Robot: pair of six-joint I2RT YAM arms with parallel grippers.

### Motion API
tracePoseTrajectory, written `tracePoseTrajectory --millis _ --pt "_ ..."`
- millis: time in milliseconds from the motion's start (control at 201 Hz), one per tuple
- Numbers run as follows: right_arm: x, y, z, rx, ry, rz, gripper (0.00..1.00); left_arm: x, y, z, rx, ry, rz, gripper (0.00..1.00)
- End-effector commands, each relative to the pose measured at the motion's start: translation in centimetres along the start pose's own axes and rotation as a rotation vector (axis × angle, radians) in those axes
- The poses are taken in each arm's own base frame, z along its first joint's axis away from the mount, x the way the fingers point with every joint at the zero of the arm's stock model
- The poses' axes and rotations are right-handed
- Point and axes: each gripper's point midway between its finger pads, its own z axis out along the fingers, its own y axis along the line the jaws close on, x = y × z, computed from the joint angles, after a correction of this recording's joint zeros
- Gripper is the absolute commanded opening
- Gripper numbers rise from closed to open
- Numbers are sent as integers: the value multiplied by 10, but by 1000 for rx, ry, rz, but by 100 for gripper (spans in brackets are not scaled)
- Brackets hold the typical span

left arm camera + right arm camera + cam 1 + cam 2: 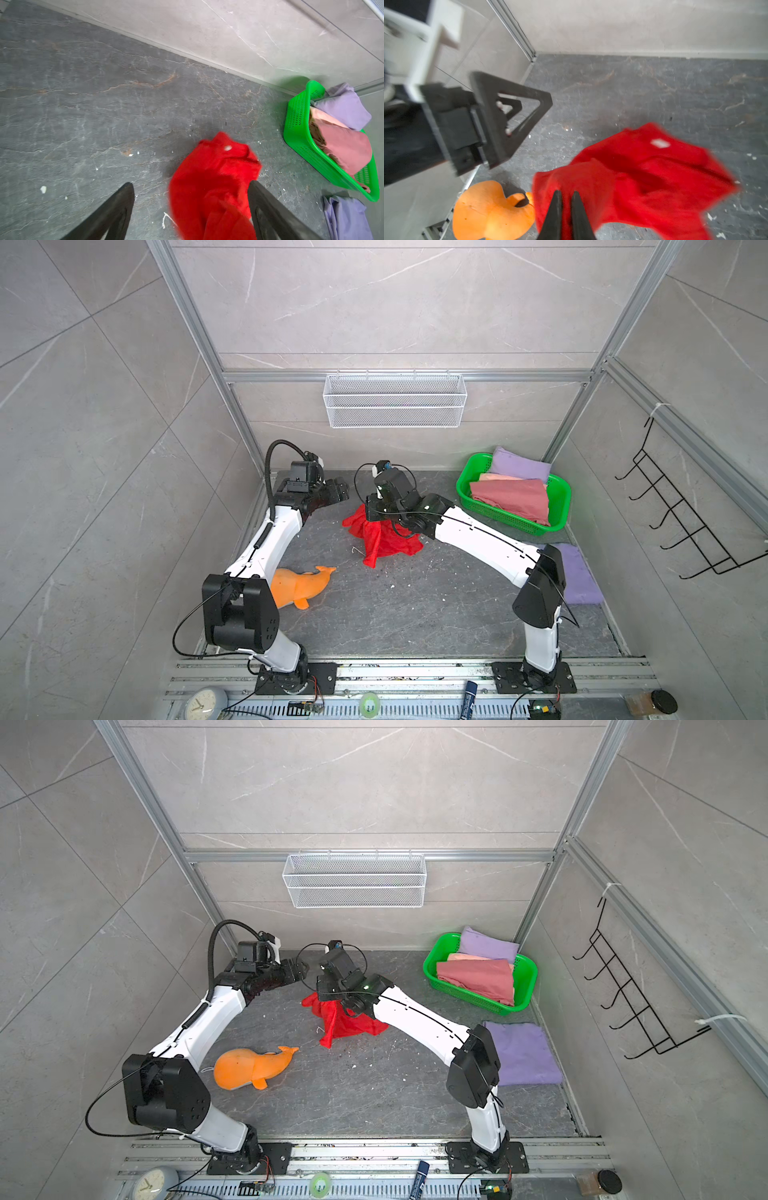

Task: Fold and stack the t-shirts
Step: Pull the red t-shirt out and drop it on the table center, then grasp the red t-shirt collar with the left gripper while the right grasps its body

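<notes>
Red t-shirt (384,541) hangs bunched from my right claw (371,509) near the middle in both top views, its lower folds resting on the dark surface (415,614); my left claw (338,489) hovers just beside it, spread wide and empty. From my left wrist, both fingers (116,207) stand well apart with the shirt ahead of them. From my right wrist, the jaws pinch narrow on red cloth, the orange plush whale (488,212) nearby.
</notes>
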Motion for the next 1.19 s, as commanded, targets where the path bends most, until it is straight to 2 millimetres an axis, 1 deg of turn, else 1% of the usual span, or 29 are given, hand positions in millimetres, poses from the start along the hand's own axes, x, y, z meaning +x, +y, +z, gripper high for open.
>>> tracePoseTrajectory --millis 0,65,119,204,269,289,309,329,338,358,373,388,418,433,443,478,572,627,742,846,911,941,1001,1030,1125,1190 --pt "-15 -8 -11 45 -39 -13 0 -18 -10 -16 26 -66 23 88" --pt "-10 -20 -10 98 -42 -3 0 -16 -10 -16 27 -61 24 88" --pt "-6 -37 -12 170 -46 -9 0 -13 -10 -15 32 -49 26 88" --pt "5 -76 -17 329 -25 -12 0 -3 -8 -8 35 -5 27 88" --pt "21 -114 -20 457 16 4 0 8 -7 -3 40 45 33 88" --pt "28 -126 -20 491 36 14 4 12 -6 -1 37 61 33 88" --pt "34 -139 -22 532 56 34 10 17 -4 0 35 80 33 87" --pt "41 -152 -25 576 75 57 20 21 -3 2 35 99 34 88" --pt "44 -158 -26 593 85 70 27 24 -3 4 36 109 34 88" --pt "49 -167 -29 619 102 83 37 28 -2 5 35 126 36 87" --pt "53 -172 -30 629 113 86 43 31 -1 6 34 140 34 87" --pt "55 -177 -31 638 118 90 46 35 0 8 32 155 34 87" --pt "58 -181 -35 645 116 90 52 43 2 10 30 182 36 87" --pt "58 -182 -37 648 110 90 57 47 3 11 28 192 38 87" --pt "58 -182 -38 646 105 90 59 50 4 12 25 201 37 87" --pt "57 -182 -41 631 87 87 63 58 5 15 20 226 37 87" --pt "50 -179 -47 585 41 100 65 76 11 23 5 278 23 87" --pt "48 -179 -45 558 25 109 66 84 14 29 -10 300 6 86" --pt "49 -179 -29 486 32 124 66 95 20 50 -53 335 0 83" --pt "51 -178 -12 423 54 128 66 104 34 70 -146 359 -10 82" --pt "55 -179 -1 389 88 138 66 110 45 81 -196 379 -36 81" --pt "58 -181 2 385 103 143 67 112 49 85 -220 388 -46 80" --pt "65 -191 4 407 137 157 69 117 58 92 -265 407 -77 77" --pt "68 -195 7 401 153 164 73 118 59 96 -272 408 -95 75" --pt "80 -207 23 358 191 185 78 123 55 106 -244 396 -135 70" --pt "82 -210 35 336 205 169 79 126 53 108 -235 396 -152 64"
